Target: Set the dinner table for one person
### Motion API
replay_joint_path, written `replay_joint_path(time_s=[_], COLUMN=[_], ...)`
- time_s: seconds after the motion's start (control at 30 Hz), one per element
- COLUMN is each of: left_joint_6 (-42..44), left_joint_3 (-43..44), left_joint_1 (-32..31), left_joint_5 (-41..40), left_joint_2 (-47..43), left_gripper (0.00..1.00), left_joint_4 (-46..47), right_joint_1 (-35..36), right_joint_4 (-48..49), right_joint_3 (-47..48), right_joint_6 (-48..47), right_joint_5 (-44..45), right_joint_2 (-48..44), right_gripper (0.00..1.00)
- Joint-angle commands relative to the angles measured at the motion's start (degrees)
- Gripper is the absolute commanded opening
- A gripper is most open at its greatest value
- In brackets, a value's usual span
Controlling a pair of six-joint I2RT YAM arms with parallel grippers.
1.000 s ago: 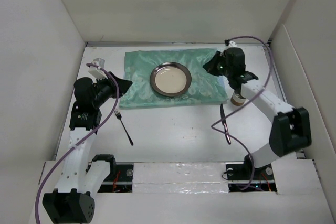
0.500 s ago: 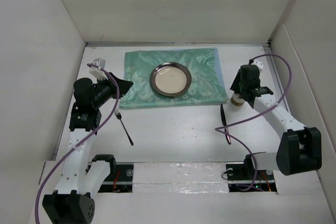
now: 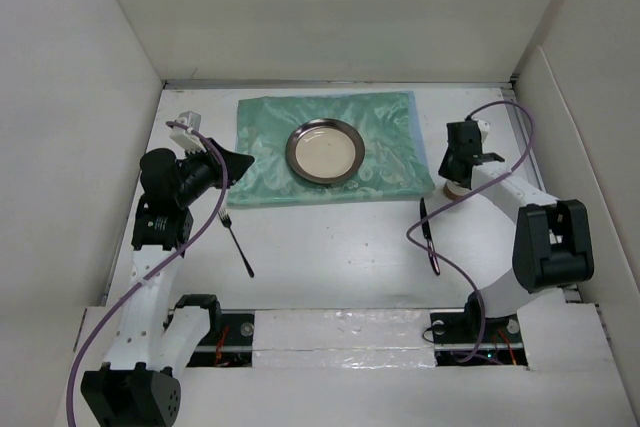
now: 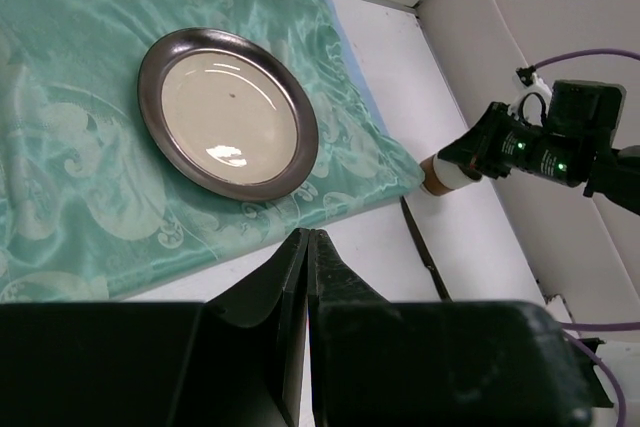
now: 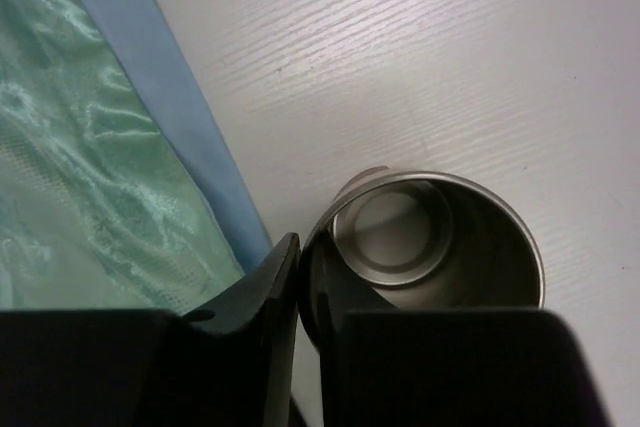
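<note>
The plate (image 3: 324, 151) sits on the green cloth (image 3: 270, 172) on the big white dinner table (image 3: 330, 237). The fork (image 3: 236, 243), near left, and the knife (image 3: 427, 227), near right, are not yet beside it. The right gripper (image 5: 300, 287) pinches the metal cup (image 5: 440, 237) by its rim, and the left gripper (image 4: 308, 277) is closed and empty.

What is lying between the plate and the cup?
Only green cloth, in the left wrist view: the plate rests on it, the cup stands at its edge.

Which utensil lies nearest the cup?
The knife, the dark one just right of the cloth, close by the cup. The fork lies off the cloth's opposite, left side, far from the cup.
</note>
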Motion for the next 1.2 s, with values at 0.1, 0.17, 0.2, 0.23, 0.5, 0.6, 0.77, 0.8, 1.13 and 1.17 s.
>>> replay_joint_path(time_s=[0.1, 0.17, 0.2, 0.23, 0.5, 0.6, 0.77, 0.8, 1.13, 1.17], left_joint_6=[-0.2, -0.2, -0.1, -0.1, 0.9, 0.9, 1.1, 1.1, 1.0, 1.0], left_joint_3=[0.8, 0.8, 0.7, 0.7, 1.4, 1.3, 1.5, 1.4, 1.6, 1.6], left_joint_1=[0.0, 0.0, 0.0, 0.0, 0.0, 0.0, 0.0, 0.0, 0.0, 0.0], left_joint_5=[2.1, 2.5, 2.9, 2.9, 0.5, 0.4, -0.3, -0.2, -0.5, -0.4], left_joint_2=[-0.1, 0.7, 0.5, 0.6, 1.1, 1.4, 1.8, 1.6, 2.0, 2.4], left_gripper=[0.00, 0.00, 0.00, 0.00, 0.00, 0.00, 0.01, 0.01, 0.01, 0.01], left_joint_4=[2.7, 2.7, 2.8, 2.8, 1.5, 1.5, 1.3, 1.3, 1.4, 1.4], right_joint_1=[2.0, 4.6, 5.1, 5.1, 9.4, 10.7, 11.8, 11.8, 10.6, 10.6], right_joint_4=[0.0, 1.3, 2.5, 3.7, -5.2, -8.0, -12.8, -14.9, -19.0, -18.9], right_joint_3=[9.6, 11.8, 14.5, 16.4, 46.6, 56.3, 71.6, 77.5, 87.7, 87.2], right_joint_6=[-0.4, -1.5, -3.6, -4.2, -13.2, -16.2, -19.1, -20.1, -20.6, -20.5], right_joint_5=[12.3, 14.6, 13.6, 12.2, 5.8, 3.9, 1.6, 1.6, 0.9, 0.9], right_joint_2=[-0.5, -1.0, -0.6, 1.0, 22.3, 29.7, 41.1, 45.5, 56.8, 56.5], right_gripper=[0.00, 0.00, 0.00, 0.00, 0.00, 0.00, 0.00, 0.00, 0.00, 0.00])
